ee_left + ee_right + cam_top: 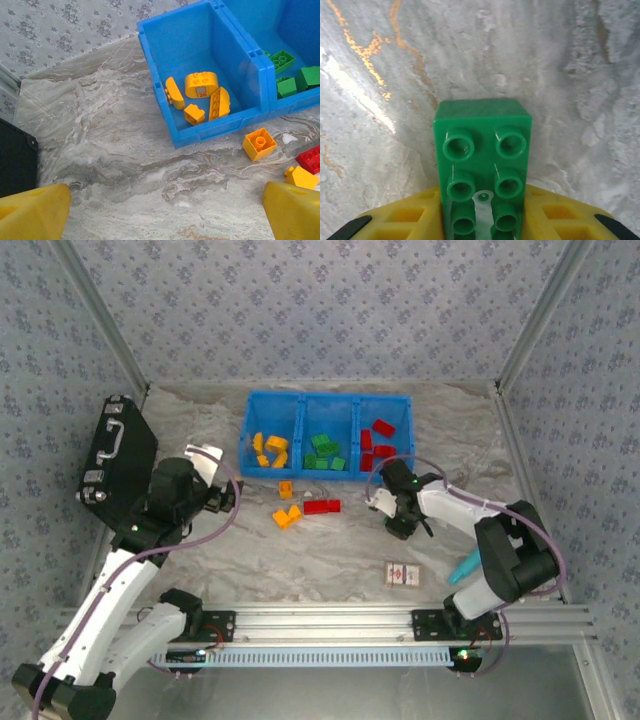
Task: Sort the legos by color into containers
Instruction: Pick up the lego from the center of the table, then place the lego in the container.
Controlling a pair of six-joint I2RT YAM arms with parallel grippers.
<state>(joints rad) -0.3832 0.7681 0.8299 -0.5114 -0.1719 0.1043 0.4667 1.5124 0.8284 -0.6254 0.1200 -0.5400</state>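
This looks like a robot test cell in a lab. A left arm and a right arm are bolted to a slotted metal rail at the edge of a marble-patterned table. Metal posts and flat wallpapered panels box it in. Toy bricks and a blue bin sit on the table.

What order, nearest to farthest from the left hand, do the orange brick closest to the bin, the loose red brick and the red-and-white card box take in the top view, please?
1. The orange brick, on the table just right of the left hand.
2. The red brick, further right, mid-table.
3. The card box, far right, towards the front rail.
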